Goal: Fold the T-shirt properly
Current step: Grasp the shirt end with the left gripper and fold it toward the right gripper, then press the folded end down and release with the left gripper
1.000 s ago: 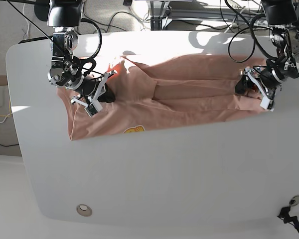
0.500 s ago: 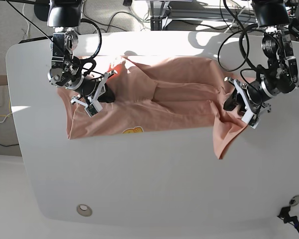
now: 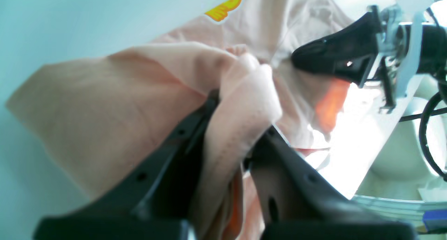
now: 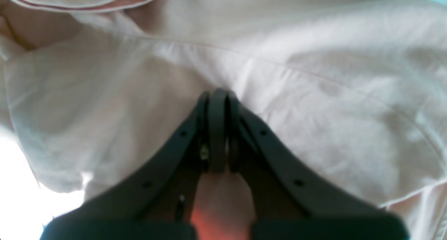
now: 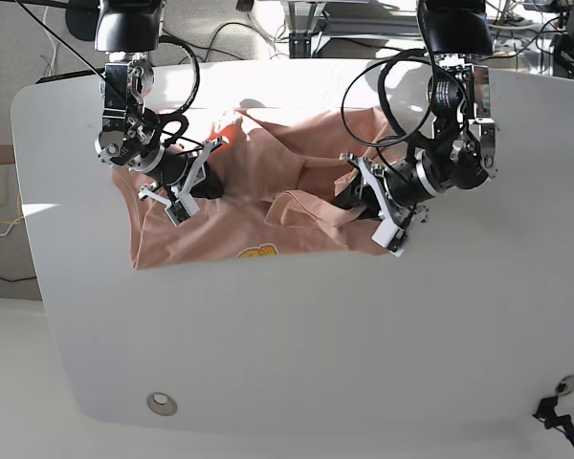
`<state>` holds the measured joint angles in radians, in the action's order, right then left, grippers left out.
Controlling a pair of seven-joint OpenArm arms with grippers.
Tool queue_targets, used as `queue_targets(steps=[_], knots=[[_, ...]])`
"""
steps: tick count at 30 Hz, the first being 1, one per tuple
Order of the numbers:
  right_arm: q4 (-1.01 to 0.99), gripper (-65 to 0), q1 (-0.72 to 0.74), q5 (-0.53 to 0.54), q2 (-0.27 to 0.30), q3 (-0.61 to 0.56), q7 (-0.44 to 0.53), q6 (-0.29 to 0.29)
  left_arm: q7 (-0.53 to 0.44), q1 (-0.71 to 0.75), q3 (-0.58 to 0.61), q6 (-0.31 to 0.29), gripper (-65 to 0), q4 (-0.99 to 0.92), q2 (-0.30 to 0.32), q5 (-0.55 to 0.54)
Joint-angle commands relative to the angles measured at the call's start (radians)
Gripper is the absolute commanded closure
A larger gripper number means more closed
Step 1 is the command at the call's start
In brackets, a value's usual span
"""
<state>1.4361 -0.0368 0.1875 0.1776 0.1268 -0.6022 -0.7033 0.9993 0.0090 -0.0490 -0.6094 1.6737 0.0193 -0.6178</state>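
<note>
Now both grippers — left gripper [image 5: 361, 203], right gripper [image 5: 193, 182] — pinch T-shirt [image 5: 268, 191].

You have a white desk [image 5: 297, 335] with rounded corners; near its front left corner sits a round grommet [image 5: 161, 404]; at its front right corner, another grommet [image 5: 566, 385]; behind its far edge, black cables [image 5: 220, 38] trail.

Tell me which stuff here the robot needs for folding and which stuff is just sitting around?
Needed for folding:
- pink T-shirt, with its yellow print
- left gripper, pinching the shirt's edge
- right gripper, shut, pinching the shirt
- white table

Just sitting around:
- black cables behind the table
- round metal fitting near the table's front edge
</note>
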Motion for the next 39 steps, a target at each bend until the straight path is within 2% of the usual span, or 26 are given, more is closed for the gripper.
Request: queue_targets(steps=[1,3,9,10,12,16,19,22,27,33,36,39], knots=[[-0.002,0.0,-0.002,-0.038,0.006,-0.002,-0.051,0.005,-0.021,-0.014,0.001,0.001,0.0,-0.007,0.001,-0.021],[-0.002,0.0,-0.002,-0.038,0.006,-0.002,-0.051,0.005,-0.023,-0.016,0.001,0.001,-2.0,-0.034,0.001,-0.021],[-0.002,0.0,-0.004,-0.038,0.006,-0.002,-0.051,0.005,-0.023,-0.027,0.004,0.001,-41.3,-0.050,0.001,-0.026],[-0.002,0.0,-0.004,-0.038,0.006,-0.002,-0.051,0.005,-0.023,-0.028,0.021,0.001,-46.6,-0.047,0.001,-0.027],[-0.002,0.0,-0.004,-0.038,0.004,-0.002,-0.051,0.005,-0.023,-0.036,0.076,0.000,-51.1,-0.027,0.001,-0.046],[-0.002,0.0,0.001,-0.044,-0.020,-0.003,-0.051,0.005,-0.020,-0.062,0.203,0.000,-51.4,0.018,0.008,-0.136],[-0.002,0.0,0.001,-0.044,-0.020,-0.003,-0.051,0.005,-0.018,-0.070,0.205,0.000,-51.4,0.035,0.014,-0.136],[-0.002,0.0,0.001,-0.044,-0.020,-0.003,-0.051,0.005,-0.018,-0.099,0.202,0.000,-51.4,0.035,0.067,-0.136],[-0.002,0.0,0.001,-0.044,-0.020,-0.003,-0.051,0.005,-0.018,-0.114,0.123,0.000,-51.4,0.029,0.166,-0.136],[-0.002,0.0,0.001,-0.042,-0.020,-0.003,-0.051,0.005,-0.018,-0.056,0.139,-0.007,-52.1,0.033,0.281,-0.142],[-0.002,0.0,0.001,-0.042,-0.020,-0.003,-0.051,0.005,-0.018,-0.037,0.163,-0.089,-52.1,0.035,0.313,-0.170],[-0.002,0.0,0.001,-0.042,-0.020,-0.003,-0.051,0.005,-0.018,0.012,0.194,-0.089,-52.1,0.035,0.354,-0.208]])
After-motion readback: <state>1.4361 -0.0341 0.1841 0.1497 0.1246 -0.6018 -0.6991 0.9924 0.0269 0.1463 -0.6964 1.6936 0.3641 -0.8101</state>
